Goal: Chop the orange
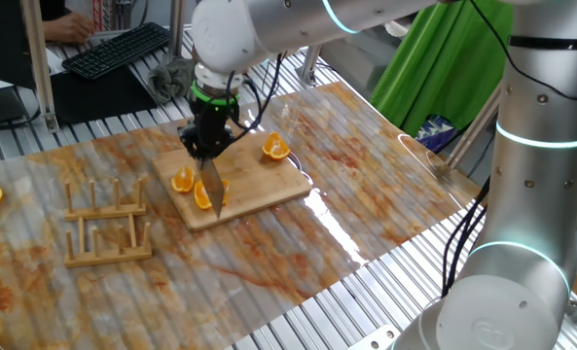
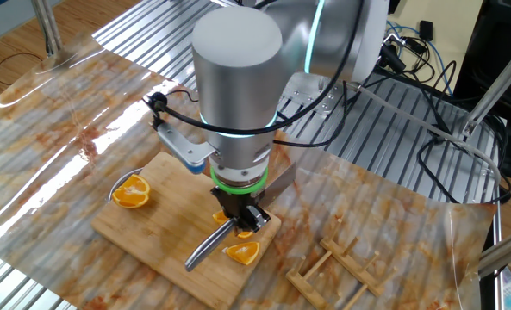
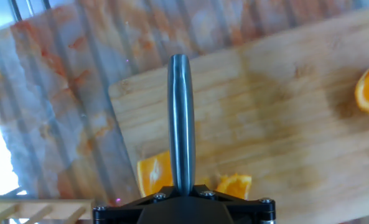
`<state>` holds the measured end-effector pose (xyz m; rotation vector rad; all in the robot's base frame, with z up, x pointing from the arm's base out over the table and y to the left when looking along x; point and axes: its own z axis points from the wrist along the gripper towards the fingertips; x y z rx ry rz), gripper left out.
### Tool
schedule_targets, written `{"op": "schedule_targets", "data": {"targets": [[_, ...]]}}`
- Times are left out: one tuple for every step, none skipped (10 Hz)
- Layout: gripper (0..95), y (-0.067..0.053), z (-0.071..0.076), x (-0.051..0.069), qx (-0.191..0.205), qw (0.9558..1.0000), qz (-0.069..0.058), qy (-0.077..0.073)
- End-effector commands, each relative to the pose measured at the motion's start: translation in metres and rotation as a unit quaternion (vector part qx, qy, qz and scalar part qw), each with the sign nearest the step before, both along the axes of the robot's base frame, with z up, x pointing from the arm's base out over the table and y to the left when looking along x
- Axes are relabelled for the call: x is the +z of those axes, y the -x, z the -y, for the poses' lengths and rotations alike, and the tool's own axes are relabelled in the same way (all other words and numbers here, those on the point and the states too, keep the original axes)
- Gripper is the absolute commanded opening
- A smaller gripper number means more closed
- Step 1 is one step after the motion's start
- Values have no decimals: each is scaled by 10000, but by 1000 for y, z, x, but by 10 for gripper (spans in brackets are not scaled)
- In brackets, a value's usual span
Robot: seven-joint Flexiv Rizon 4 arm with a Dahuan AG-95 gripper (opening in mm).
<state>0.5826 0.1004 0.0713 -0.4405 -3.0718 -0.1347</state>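
— What is your pincer [image 1: 208, 148] doing?
— It's pinched tight on the knife [image 1: 211, 185], blade held about level over the wooden board [image 1: 259, 190].
— And where's your orange?
— Its wedges [image 1: 196, 187] lie on the board beside the blade; another orange piece [image 1: 275, 147] sits at the board's far corner.

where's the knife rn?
In one fixed view the knife is held about level in the hand, over the wooden board, its blade in front of the right one of the two orange wedges at the board's left end.
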Motion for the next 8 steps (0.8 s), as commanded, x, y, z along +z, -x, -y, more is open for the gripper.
{"op": "schedule_targets", "data": {"targets": [[0, 4, -3, -3, -38, 10000, 6, -53], [0, 6, -5, -5, -23, 10000, 3, -39], [0, 9, -6, -7, -24, 10000, -8, -43], [0, 13, -8, -11, -43, 10000, 0, -55], [0, 16, -10, -13, -64, 10000, 18, -47], [0, 19, -13, -15, -86, 9999, 30, -58], [0, 21, -14, -17, -7, 10000, 58, -26], [0, 22, -15, -19, 40, 9999, 93, 24]]}}
